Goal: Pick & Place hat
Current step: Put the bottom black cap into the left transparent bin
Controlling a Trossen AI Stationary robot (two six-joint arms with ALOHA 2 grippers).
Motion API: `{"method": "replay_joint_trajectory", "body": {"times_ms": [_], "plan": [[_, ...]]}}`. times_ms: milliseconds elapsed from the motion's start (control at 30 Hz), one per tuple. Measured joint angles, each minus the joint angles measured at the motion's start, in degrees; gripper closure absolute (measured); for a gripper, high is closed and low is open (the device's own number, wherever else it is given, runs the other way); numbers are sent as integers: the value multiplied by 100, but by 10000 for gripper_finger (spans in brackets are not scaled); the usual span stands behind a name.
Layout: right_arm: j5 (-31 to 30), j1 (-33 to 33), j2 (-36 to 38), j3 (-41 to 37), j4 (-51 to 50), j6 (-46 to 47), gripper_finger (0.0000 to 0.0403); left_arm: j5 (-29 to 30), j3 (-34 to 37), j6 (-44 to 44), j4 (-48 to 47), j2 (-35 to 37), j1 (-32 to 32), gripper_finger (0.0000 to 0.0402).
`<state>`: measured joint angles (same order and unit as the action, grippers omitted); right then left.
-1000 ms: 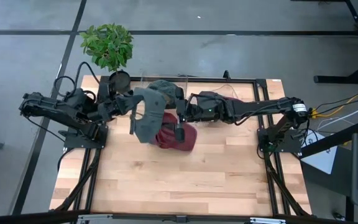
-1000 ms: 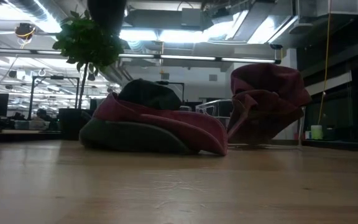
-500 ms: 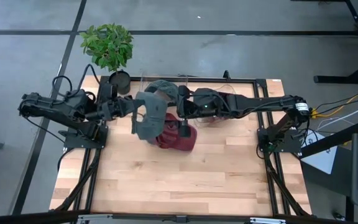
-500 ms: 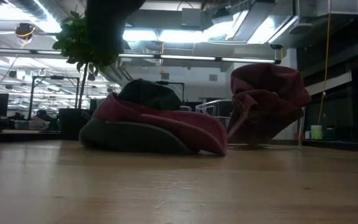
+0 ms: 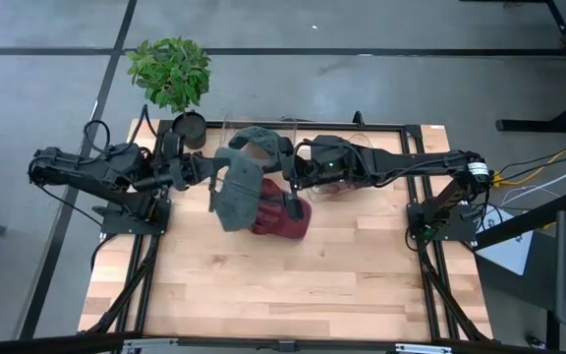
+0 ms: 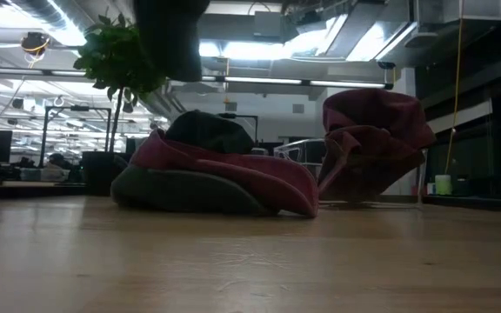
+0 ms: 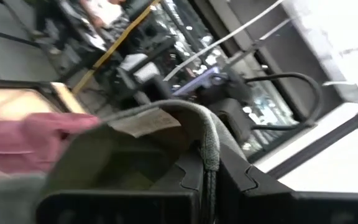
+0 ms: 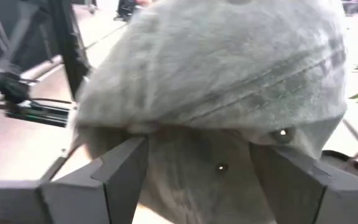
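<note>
at the back of the wooden worktop (image 5: 263, 285), seen from above, the left gripper (image 5: 210, 174) has its jaws pinched shut on the edge of a grey hat (image 5: 236, 192), holding it above the surface. the right gripper (image 5: 285, 169) reaches in from the other side, jaws spread wide, close against the same grey hat (image 5: 259, 143), which fills its wrist view. under the lifted hat, a dark red hat (image 5: 285, 218) lies on the worktop. the level view shows a pile of hats in red and dark green on the wood, with a second red hat (image 6: 374, 143) raised behind it. a potted plant (image 5: 172, 71) stands at the back left corner, just beside the left arm. a black metal frame (image 5: 421, 177) borders the worktop. cables trail off to the right.
</note>
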<state>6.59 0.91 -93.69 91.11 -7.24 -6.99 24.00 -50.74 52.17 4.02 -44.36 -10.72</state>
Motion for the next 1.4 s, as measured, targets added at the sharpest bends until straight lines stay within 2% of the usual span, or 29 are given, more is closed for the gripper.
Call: {"method": "replay_joint_trajectory", "body": {"times_ms": [167,433,700,967,1400], "plan": [[227,0,2,0,124,213,127,449,0,-34,-332,80,-4,390],[218,0,2,0,634,206,127,652,0,-48,-295,-129,0,389],[214,0,2,0,669,247,127,903,0,-483,277,-374,0,389],[216,0,2,0,961,271,127,1018,0,-504,582,-768,0,389],[201,0,2,0,798,933,127,1603,0,-1308,1064,-789,0,389]]}}
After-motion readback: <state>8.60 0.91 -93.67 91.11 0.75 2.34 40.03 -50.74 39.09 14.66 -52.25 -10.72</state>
